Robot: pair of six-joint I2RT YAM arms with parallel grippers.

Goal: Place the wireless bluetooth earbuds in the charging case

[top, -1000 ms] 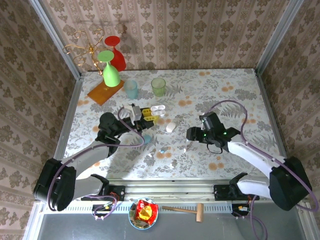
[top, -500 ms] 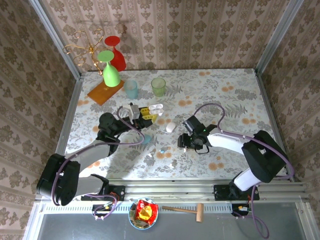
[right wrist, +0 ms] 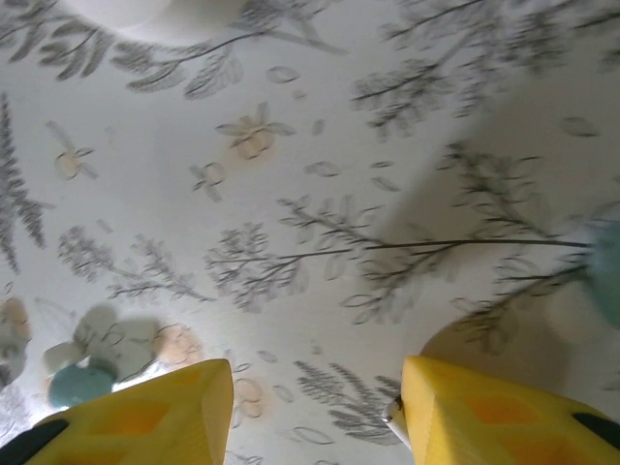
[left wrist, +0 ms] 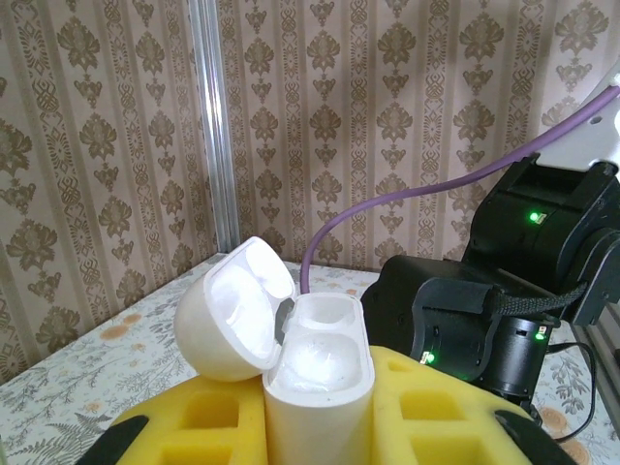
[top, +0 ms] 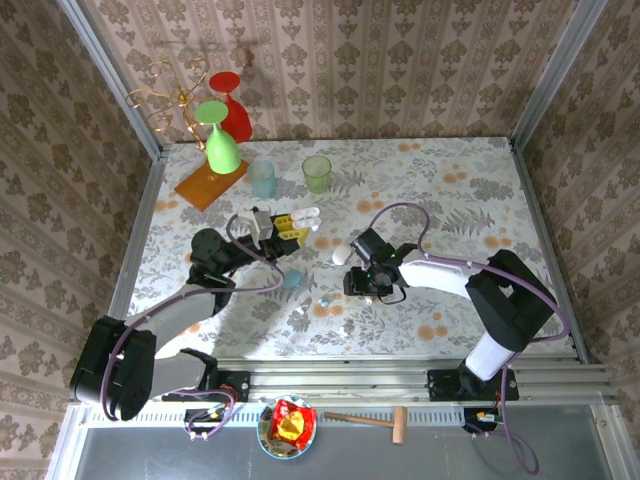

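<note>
My left gripper [top: 287,229] is shut on the white charging case [left wrist: 316,380], which stands upright between the yellow pads [left wrist: 438,407] with its lid [left wrist: 235,310] swung open to the left and both wells empty. The case [top: 307,215] is held above the table left of centre. My right gripper [top: 352,286] hangs low over the table, open, with bare tablecloth between its yellow fingers [right wrist: 145,417]. A white earbud's stem [right wrist: 393,418] pokes out at the inner edge of its right finger. A pale-blue earbud [right wrist: 77,385] lies to the left of the fingers. In the top view loose earbuds [top: 325,300] lie just left of the right gripper.
A closed white case [top: 342,254] and a light-blue case [top: 292,279] lie between the arms. At the back left stand a blue cup [top: 263,178], a green cup [top: 317,172], a green glass [top: 222,150] on an orange board and a red glass [top: 232,110].
The right arm has swung left across the table toward the loose earbuds, and its jaws have narrowed. The left gripper has shifted slightly back and left with the open case.
</note>
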